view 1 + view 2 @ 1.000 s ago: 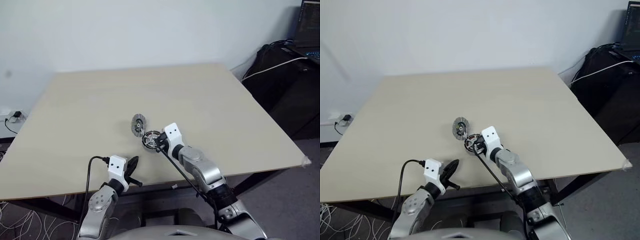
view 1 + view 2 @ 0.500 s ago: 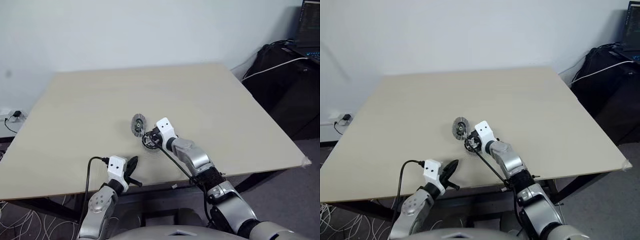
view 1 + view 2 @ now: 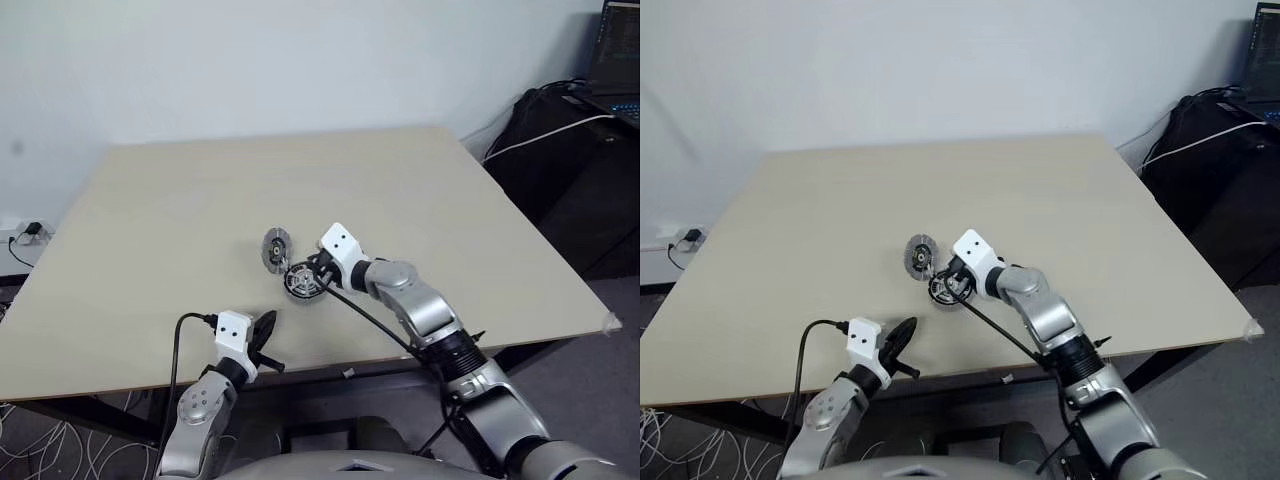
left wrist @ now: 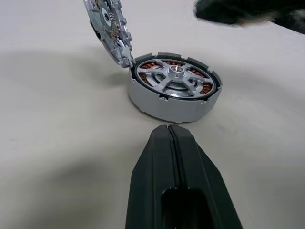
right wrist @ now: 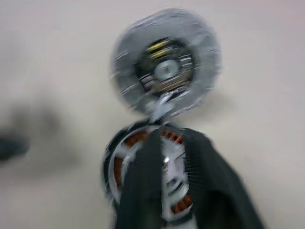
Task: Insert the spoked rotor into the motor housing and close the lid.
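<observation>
The motor housing [image 4: 162, 107] lies near the middle of the table [image 3: 450, 200], with copper windings showing inside it. The spoked rotor [image 4: 172, 81] sits flat in the housing, hub up. The lid [image 4: 108, 28] stands tilted at the housing's far edge, its ribbed face with the dark centre [image 5: 164, 67] towards me. My right gripper [image 5: 170, 138] hovers just over the housing [image 3: 303, 281], and the rotor shows through the narrow gap between its parted fingers [image 5: 143, 191], which hold nothing. My left gripper [image 4: 169, 131] is shut and empty, short of the housing, near the table's front edge [image 3: 265, 335].
A black cable [image 3: 178, 350] loops from my left wrist over the front edge. Dark bags and a desk with a laptop [image 3: 620, 60] and a white cable stand past the table's right side. A wall socket [image 3: 30, 232] sits low on the left.
My right hand has risen a little off the housing and rolled, and its fingers have closed slightly. The rotor stays in the housing. My left arm has not moved.
</observation>
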{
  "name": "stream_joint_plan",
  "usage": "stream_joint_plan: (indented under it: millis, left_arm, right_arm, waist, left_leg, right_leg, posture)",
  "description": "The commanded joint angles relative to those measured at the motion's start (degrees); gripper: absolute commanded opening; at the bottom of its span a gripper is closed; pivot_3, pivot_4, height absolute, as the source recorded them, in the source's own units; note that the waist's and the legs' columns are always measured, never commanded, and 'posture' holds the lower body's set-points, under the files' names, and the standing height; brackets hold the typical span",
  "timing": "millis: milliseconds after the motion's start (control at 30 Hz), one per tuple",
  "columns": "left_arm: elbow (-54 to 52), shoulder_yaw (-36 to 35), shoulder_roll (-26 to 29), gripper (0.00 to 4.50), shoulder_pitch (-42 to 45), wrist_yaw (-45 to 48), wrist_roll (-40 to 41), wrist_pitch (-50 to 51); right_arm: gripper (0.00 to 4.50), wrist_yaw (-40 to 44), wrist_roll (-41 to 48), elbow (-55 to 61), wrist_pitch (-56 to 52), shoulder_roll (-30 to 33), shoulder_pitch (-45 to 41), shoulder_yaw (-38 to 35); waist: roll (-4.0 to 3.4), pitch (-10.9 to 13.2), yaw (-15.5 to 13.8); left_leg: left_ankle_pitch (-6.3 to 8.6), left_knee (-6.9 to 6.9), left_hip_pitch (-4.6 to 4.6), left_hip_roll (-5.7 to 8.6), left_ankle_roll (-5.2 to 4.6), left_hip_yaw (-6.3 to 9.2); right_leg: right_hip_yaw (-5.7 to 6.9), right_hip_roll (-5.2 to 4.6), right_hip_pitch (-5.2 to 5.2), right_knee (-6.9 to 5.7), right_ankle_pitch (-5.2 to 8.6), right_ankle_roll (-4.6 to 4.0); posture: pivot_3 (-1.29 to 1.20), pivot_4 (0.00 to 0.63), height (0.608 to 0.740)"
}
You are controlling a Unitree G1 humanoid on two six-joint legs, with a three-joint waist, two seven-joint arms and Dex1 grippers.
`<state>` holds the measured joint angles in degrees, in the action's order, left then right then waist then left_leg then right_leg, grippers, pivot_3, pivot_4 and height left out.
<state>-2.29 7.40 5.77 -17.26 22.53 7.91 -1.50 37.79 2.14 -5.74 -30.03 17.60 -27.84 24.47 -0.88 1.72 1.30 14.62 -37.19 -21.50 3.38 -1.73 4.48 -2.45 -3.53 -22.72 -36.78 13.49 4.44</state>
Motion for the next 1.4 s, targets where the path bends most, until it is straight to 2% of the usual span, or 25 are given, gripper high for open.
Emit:
stream_joint_plan:
  millis: [33, 133, 267, 533, 1000, 1400]
  left_arm:
    - [-0.5, 0.3, -0.4, 0.00, 0.9, -0.1, 0.4, -0.7]
    - [-0.5, 0.2, -0.8, 0.00, 0.8, -0.3, 0.5, -0.8]
    - [-0.7, 0.1, -1.2, 0.00, 0.5, -0.7, 0.4, -0.8]
    - [-0.8, 0.0, -1.7, 0.00, 0.4, -1.5, 0.4, -1.0]
    - [-1.0, 0.0, -2.8, 0.00, -0.4, -2.4, 0.7, -1.5]
    - [-1.6, 0.0, -3.3, 0.00, -1.0, -2.9, 0.6, -1.6]
  right_arm:
    - [1.94, 5.7, -2.5, 2.0, 1.7, 2.6, -2.6, 3.6]
    - [2.84, 11.2, -6.5, 0.5, 4.5, 5.9, -5.0, 8.7]
    - [2.84, 16.5, -10.6, -2.4, 8.1, 7.2, -8.9, 13.3]
    - [2.84, 24.5, -15.8, -11.3, 12.9, 5.0, -15.4, 18.4]
    - [2.84, 32.9, -21.3, -21.8, 19.0, 2.9, -21.1, 19.6]
    - [2.84, 34.6, -23.8, -27.4, 21.0, -0.4, -22.9, 19.4]
  waist:
    - [0.01, 0.0, -0.1]
    - [0.06, 0.0, -0.1]
    - [0.21, 0.1, -0.3]
    - [0.27, 0.2, -0.7]
    - [0.26, 0.2, -0.7]
    - [0.25, 0.2, -0.6]
  left_leg:
    - [0.00, -0.01, 0.00, 0.00, 0.00, 0.00]
    - [0.00, -0.04, -0.01, 0.01, 0.00, -0.02]
    - [0.00, -0.08, 0.00, 0.01, 0.00, -0.02]
    - [0.00, -0.07, -0.01, 0.02, 0.01, 0.00]
    - [0.00, -0.05, -0.01, 0.04, 0.02, 0.02]
    - [0.00, -0.04, -0.01, 0.04, 0.05, 0.02]
  right_leg:
    - [0.00, 0.00, 0.00, 0.00, 0.02, -0.02]
    - [-0.01, -0.02, 0.00, 0.00, 0.04, -0.05]
    - [0.00, -0.03, 0.04, 0.02, 0.03, -0.04]
    - [0.03, -0.03, 0.02, 0.02, -0.17, -0.22]
    - [0.03, -0.04, -0.01, -0.02, -0.22, -0.18]
    - [0.04, -0.04, -0.02, -0.05, -0.25, -0.23]
  posture:
    - [0.00, 0.000, 0.740]
    - [0.00, 0.000, 0.740]
    - [0.00, 0.000, 0.740]
    - [0.00, 0.000, 0.740]
    - [0.00, 0.000, 0.740]
    - [0.00, 0.000, 0.740]
